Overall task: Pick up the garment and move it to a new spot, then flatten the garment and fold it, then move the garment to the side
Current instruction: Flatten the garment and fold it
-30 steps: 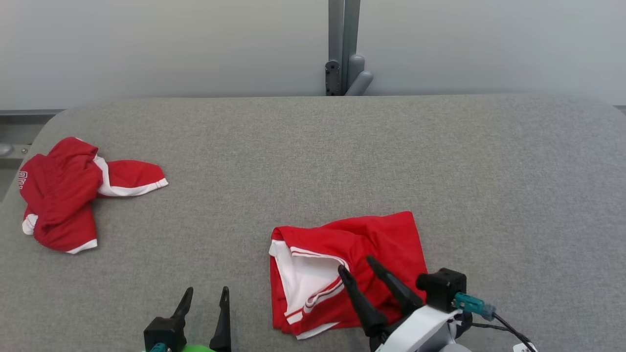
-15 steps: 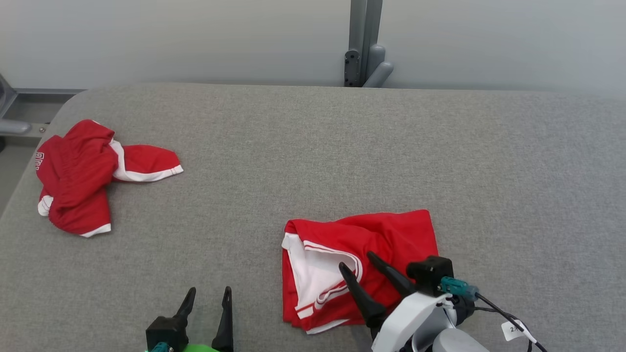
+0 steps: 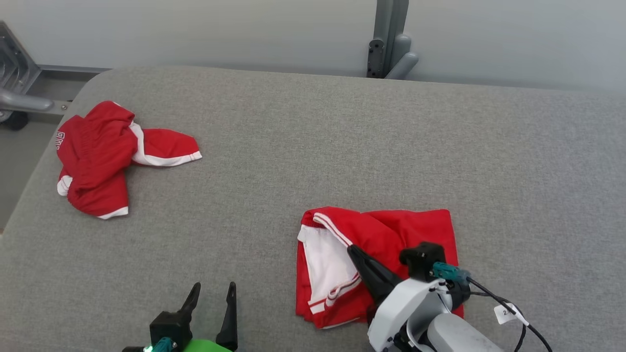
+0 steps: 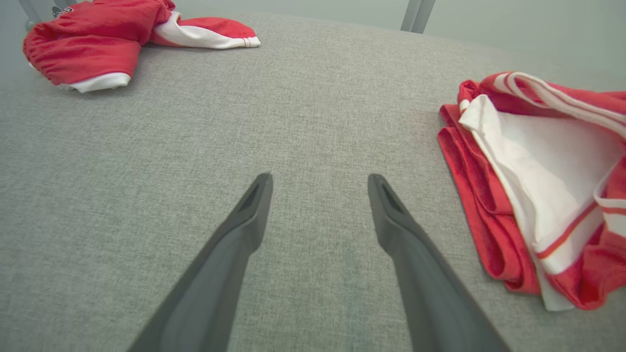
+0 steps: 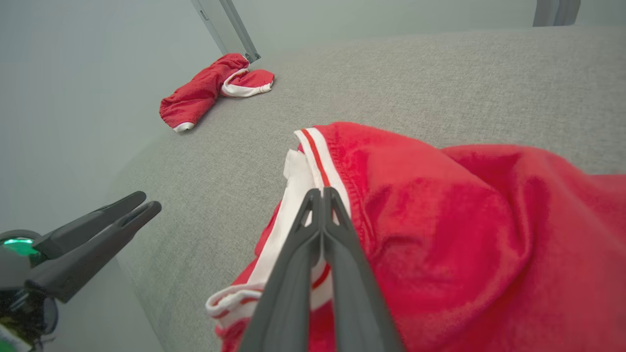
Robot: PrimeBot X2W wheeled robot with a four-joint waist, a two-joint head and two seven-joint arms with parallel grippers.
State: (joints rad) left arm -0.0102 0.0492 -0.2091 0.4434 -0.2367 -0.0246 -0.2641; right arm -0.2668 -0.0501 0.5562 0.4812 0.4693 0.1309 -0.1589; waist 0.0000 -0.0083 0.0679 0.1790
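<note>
Head view: the right gripper (image 3: 353, 250), pressed together, pinches the striped hem of the crumpled red garment (image 3: 411, 230) near the bench's (image 3: 313, 137) front edge. Left wrist view: the left gripper (image 4: 318, 183) hovers spread above bare bench beside the garment. Right wrist view: the jaws have only just shut on the hem, without lifting it; moving, flattening, folding and setting aside are all still left.

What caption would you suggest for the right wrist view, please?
Right jaws pinching red garment at its striped hem; table beyond.

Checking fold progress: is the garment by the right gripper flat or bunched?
Bunched: the garment lies in overlapping folds, white lining showing, edge pinched by the right gripper.
</note>
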